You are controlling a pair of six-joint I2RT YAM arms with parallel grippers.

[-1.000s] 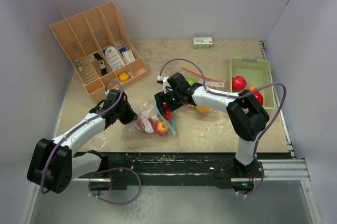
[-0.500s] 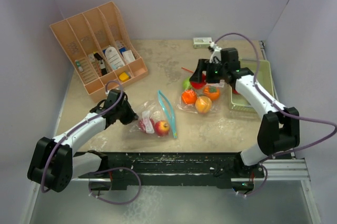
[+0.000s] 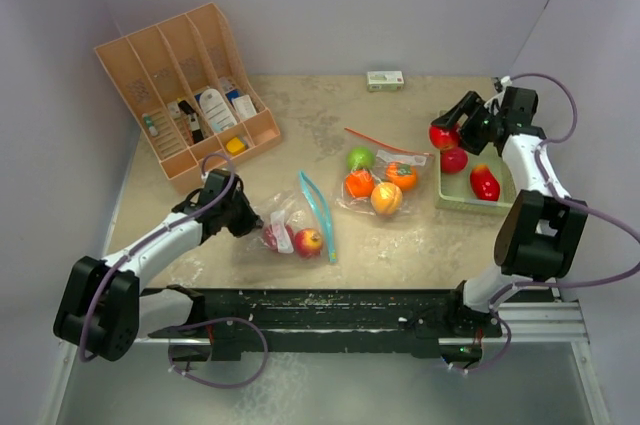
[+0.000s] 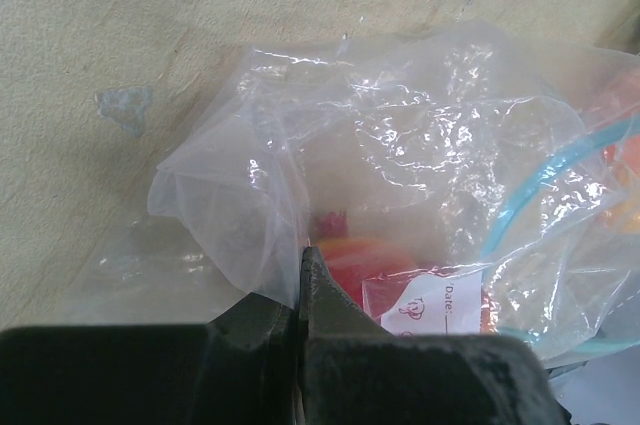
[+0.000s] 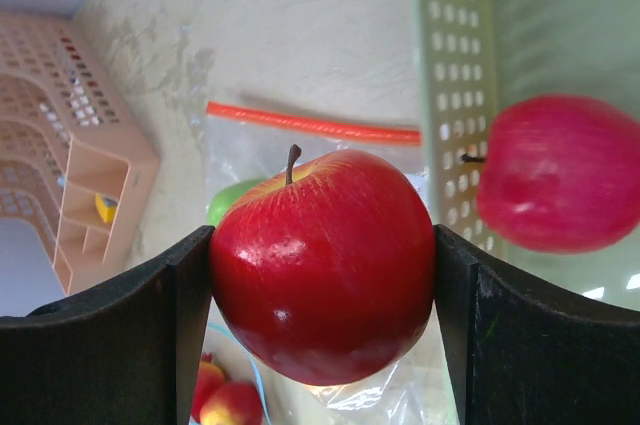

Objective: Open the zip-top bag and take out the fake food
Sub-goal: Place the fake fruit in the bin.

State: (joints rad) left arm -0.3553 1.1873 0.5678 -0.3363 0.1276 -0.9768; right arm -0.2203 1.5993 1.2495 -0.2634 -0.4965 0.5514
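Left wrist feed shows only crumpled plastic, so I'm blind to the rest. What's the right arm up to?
Observer: The right gripper holds a red apple beside the pale green tray, at the edge nearer the table's middle.
Operator: Anything in that tray?
Observer: Two red fruits lie in it.
Operator: Anything else out there?
Observer: Beside your teal-zip bag, a second bag with an orange zip lies mid-table, orange fruits in it.

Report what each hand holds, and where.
Right hand: red apple, clamped across its sides. Left hand: clear bag, film pinched at the end opposite its zipper.
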